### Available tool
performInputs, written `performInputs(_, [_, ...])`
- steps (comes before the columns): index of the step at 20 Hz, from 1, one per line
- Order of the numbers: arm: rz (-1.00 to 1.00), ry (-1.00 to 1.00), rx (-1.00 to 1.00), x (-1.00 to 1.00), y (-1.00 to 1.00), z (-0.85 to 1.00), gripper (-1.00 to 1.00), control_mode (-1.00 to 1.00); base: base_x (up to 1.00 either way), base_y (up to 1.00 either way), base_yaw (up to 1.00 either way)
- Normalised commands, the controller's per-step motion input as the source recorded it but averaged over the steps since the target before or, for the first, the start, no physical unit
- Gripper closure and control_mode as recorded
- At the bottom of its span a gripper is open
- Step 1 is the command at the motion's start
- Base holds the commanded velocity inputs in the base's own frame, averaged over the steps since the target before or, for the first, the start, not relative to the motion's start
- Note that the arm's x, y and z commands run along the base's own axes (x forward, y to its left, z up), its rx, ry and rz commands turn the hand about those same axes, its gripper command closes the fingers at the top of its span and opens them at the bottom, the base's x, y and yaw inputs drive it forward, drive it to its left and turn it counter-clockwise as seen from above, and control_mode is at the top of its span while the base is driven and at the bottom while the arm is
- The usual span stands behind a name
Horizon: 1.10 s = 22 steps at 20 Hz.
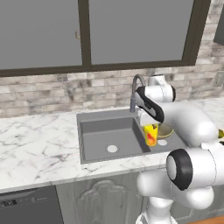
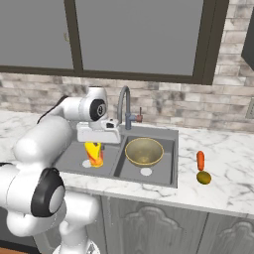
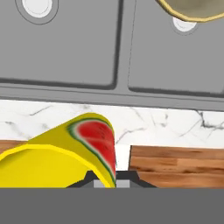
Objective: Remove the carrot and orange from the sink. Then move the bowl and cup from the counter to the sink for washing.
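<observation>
One cup (image 2: 94, 153) pinched in closed gripper (image 2: 95, 144), hanging over left basin of sink (image 2: 149, 133).
Bowl (image 2: 144, 151) resting in right basin; carrot (image 2: 200, 159) and orange (image 2: 204, 177) lying close together on counter (image 2: 223, 168).

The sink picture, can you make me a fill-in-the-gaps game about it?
1. The gripper holds the yellow ____ over the sink.
2. The bowl sits in the sink basin nearer the ____.
3. The carrot and the orange lie on the ____, outside the sink.
4. The picture on the held thing's side shows a slice of ____.

Missing words: cup; carrot; counter; watermelon
</observation>
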Motion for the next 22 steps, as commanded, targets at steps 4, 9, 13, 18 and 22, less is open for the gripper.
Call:
performInputs(4, [0.17,-0.02,0.05,-0.02,-0.50,0.00,1.00,-1.00,0.00,0.00,0.00])
performInputs(9, [0.13,-0.02,0.08,0.00,-0.50,0.00,1.00,-1.00,0.00,0.00,0.00])
performInputs(13, [0.13,0.00,0.11,0.00,-0.49,0.00,1.00,-1.00,0.00,0.00,0.00])
performInputs(18, [0.13,0.00,0.10,0.02,-0.48,0.00,1.00,-1.00,0.00,0.00,0.00])
performInputs(22, [0.13,0.00,0.09,0.04,-0.47,0.00,1.00,-1.00,0.00,0.00,0.00])
